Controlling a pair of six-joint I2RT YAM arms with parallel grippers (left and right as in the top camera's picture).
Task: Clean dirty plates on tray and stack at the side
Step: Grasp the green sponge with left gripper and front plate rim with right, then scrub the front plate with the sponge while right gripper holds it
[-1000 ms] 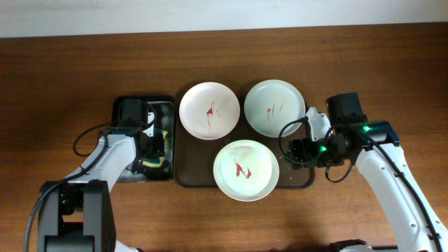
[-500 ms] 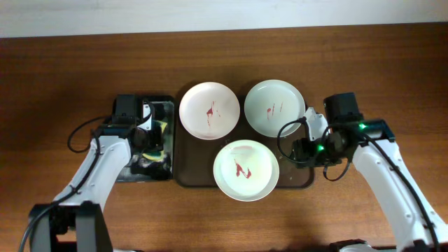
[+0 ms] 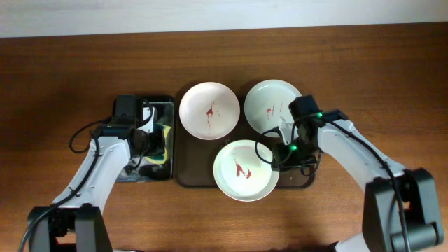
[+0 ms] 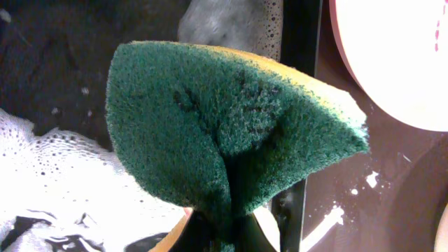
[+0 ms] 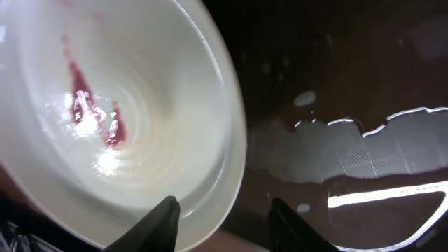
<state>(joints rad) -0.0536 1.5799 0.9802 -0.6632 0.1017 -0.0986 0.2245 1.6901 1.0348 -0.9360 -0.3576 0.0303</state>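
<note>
Three white plates with red smears lie on the dark brown tray [image 3: 194, 158]: one back left [image 3: 208, 110], one back right [image 3: 269, 105], one front [image 3: 241, 171]. My left gripper [image 3: 148, 144] is shut on a folded green sponge [image 3: 161, 140] over the small black tray; the left wrist view shows the sponge [image 4: 231, 133] pinched in the jaws [image 4: 224, 236]. My right gripper [image 3: 281, 155] is open at the front plate's right rim. In the right wrist view its fingers [image 5: 227, 225] straddle the rim of that plate [image 5: 105, 119].
The black tray [image 3: 120, 175] left of the brown tray holds white foam [image 4: 63, 182]. The back-left plate's edge [image 4: 399, 56] shows at the top right of the left wrist view. The brown tray's floor [image 5: 336, 84] is wet. Wooden table [image 3: 70, 70] lies all round.
My right arm has swung left, from the tray's right edge to the front plate's right rim. The left arm has risen a little and still holds the sponge.
</note>
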